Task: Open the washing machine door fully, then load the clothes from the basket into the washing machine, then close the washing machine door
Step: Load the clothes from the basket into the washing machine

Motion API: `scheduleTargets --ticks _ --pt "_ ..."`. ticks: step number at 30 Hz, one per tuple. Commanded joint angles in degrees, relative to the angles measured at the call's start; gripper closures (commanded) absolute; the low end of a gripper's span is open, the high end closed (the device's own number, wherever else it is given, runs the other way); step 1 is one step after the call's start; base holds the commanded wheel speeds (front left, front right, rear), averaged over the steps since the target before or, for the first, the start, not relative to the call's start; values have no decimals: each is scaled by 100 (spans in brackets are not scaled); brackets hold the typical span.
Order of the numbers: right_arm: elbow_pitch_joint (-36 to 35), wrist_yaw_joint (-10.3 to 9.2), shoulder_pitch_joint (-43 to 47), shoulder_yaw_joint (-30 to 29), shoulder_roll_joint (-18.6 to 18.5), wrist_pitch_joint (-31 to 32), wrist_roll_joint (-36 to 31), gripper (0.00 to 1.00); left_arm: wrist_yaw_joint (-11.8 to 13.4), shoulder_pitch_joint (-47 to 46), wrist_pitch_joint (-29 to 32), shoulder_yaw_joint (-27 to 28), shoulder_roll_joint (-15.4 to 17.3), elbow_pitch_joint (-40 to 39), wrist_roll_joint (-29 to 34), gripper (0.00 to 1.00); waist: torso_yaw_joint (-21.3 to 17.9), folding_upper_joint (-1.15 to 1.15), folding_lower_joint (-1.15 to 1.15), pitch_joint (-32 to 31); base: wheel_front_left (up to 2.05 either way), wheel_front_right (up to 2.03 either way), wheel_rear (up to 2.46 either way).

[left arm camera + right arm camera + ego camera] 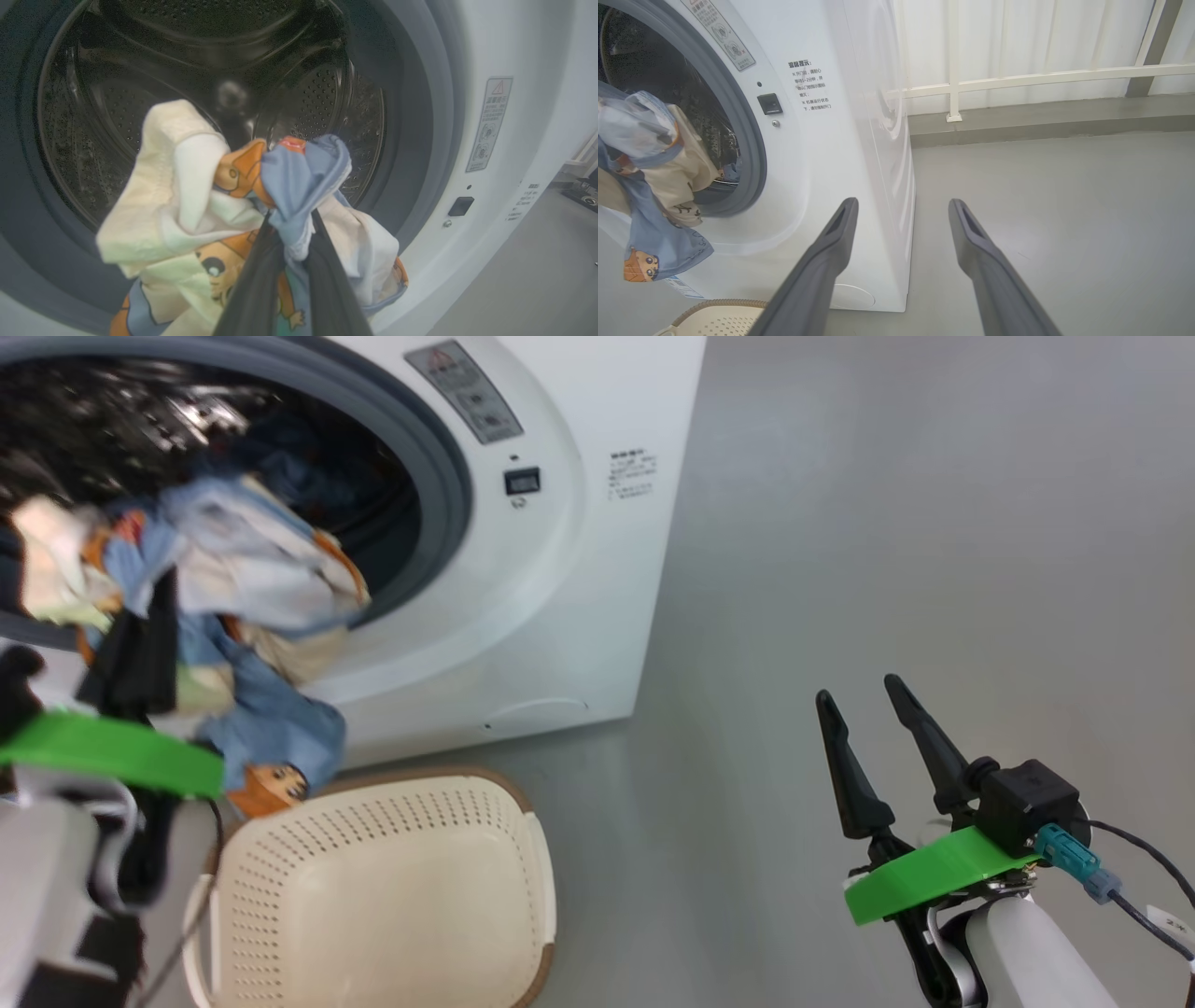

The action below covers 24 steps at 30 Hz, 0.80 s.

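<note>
Grey floor (934, 569) flanked the washing machine (579, 569) — left hand (292, 219) pinched the clothes (187, 186) before its drum (140, 70); right hand (857, 688) spread.

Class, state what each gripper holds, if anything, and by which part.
The left gripper pinches the clothes by a bunched blue fold at the bundle's middle. The right gripper is open, holding nothing.

both arms end in two long, tapering dark fingers (845, 775), each pair rising from a bright green curved band (934, 873) over a pale white forearm (1027, 943). on the right wrist a black block (1027, 803) carries a teal connector (1069, 854) and a thin black cable (1125, 833)
</note>
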Motion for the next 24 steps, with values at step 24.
scheduleTargets --ticks 24 --pt "-1173 26 -455 340 42 -46 215 0 -11 -3104 -38 -793 1634 1241 -754 100 -1112 0 -1 2335 0 0 0"
